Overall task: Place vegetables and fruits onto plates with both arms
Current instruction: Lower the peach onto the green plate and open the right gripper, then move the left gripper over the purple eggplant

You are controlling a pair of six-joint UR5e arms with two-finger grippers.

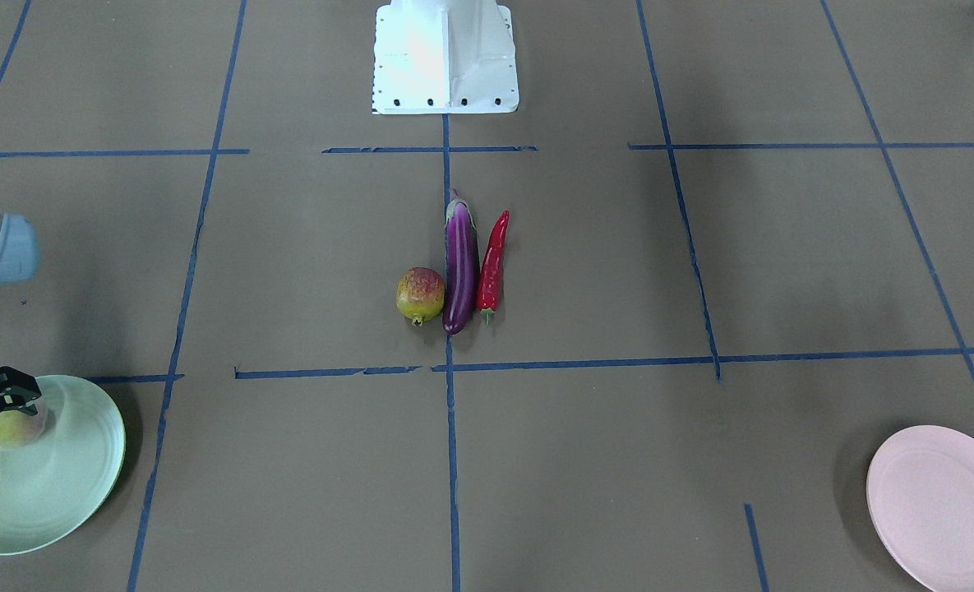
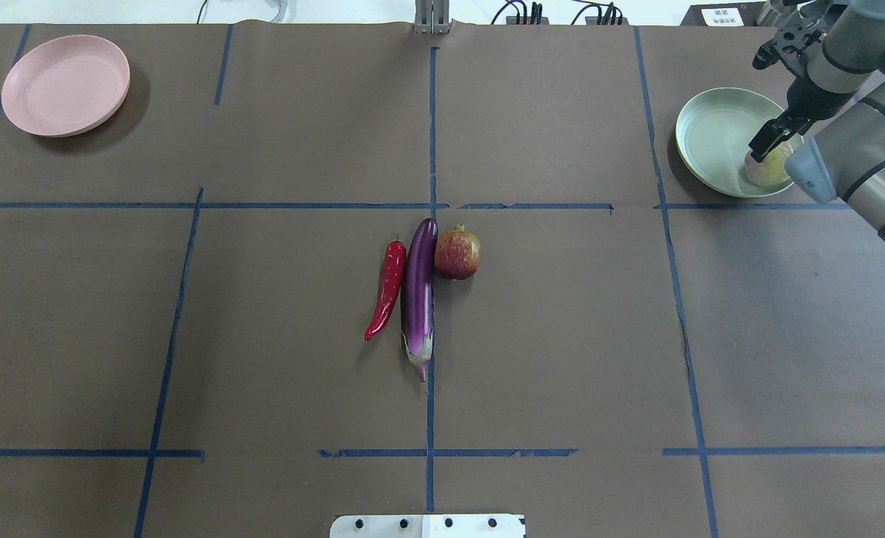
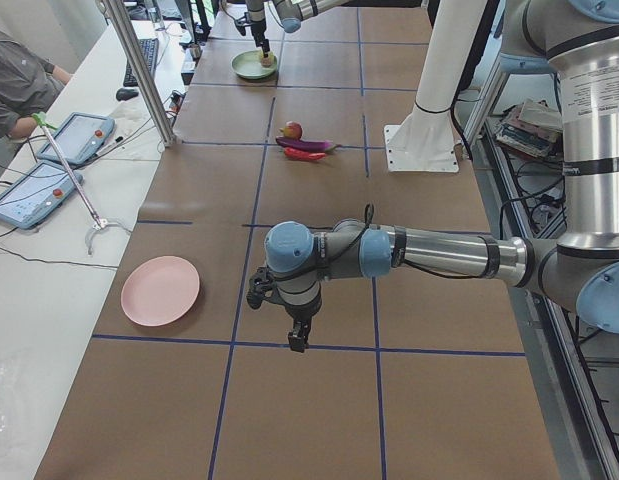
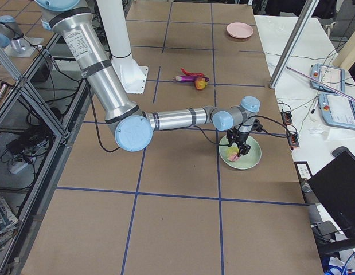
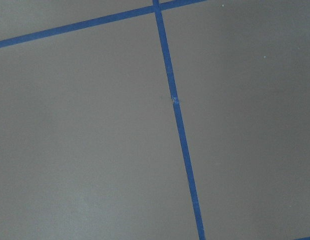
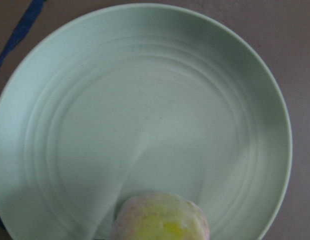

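pale yellow-green fruit point(image 6: 162, 217) fills the low edge of the right wrist view, sitting on the mint green plate point(image 6: 144, 90) near its rim, at the bench's point(image 2: 263, 388) far right corner. right gripper point(image 1: 6, 423) is down over it, fingers standing either side of the fruit at about its width. cannot tell if they press on it or stand just clear.

left gripper point(image 3: 298, 340) hangs pointing down over bare bench and blue tape, on the pink plate's point(image 2: 65, 84) side. it shows only from the bench end, and its own camera shows no fingers, so open or closed i cannot tell. nothing seen in it.

mid-bench, three things lie side by side:
- red chili pepper point(image 2: 387, 288) outermost on the robot's left
- purple eggplant point(image 2: 419, 288) in the middle, cap end toward the robot base
- mottled red-and-yellow fruit point(image 2: 457, 254) touching the eggplant on the robot's right

both long ones run base-to-far-edge, along the centre tape line. chili lies just beside the eggplant, possibly touching.

judgement: left arm is the nearer one to the chili and to the empty pink plate. fingers would need to close across the chili's short axis, with little room on the eggplant side.
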